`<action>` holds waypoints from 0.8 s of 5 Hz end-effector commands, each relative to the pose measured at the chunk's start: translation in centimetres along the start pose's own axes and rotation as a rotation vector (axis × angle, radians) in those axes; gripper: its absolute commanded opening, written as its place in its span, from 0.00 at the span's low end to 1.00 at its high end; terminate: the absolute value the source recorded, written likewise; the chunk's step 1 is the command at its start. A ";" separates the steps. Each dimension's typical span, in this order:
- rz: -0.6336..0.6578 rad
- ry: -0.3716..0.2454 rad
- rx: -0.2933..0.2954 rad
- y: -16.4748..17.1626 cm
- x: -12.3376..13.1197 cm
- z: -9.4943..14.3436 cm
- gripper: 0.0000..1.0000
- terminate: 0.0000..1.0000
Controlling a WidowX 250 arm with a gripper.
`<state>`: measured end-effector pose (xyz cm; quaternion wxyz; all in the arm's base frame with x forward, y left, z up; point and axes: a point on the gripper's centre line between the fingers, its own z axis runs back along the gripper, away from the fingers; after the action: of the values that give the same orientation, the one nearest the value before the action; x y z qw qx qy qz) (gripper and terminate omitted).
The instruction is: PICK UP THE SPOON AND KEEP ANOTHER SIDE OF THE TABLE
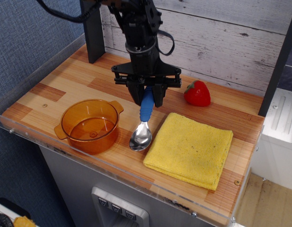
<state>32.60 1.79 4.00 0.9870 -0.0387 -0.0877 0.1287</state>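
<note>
Fingers of the end effector point(146, 98) were clamped on the upper part of the blue handle of the spoon point(142, 126), which hung at a clear slant with its silver bowl lowest. That bowl sat low over the tabletop point(65, 82), between the orange bowl point(90, 125) on the left and the yellow cloth point(190, 148) on the right; whether it touched the wood could not be told. A strawberry point(197, 93) lay farther back, to the right of the end effector and beyond the far edge of the cloth.
</note>
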 end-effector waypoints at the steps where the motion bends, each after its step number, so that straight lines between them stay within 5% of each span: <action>1: 0.005 -0.033 0.025 1.1 1.8 0.4 0.00 0.00; 4: -0.012 -0.018 0.007 1.4 2.1 -1.1 0.00 0.00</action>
<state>33.10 2.68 1.26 0.9886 -0.0369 -0.0746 0.1254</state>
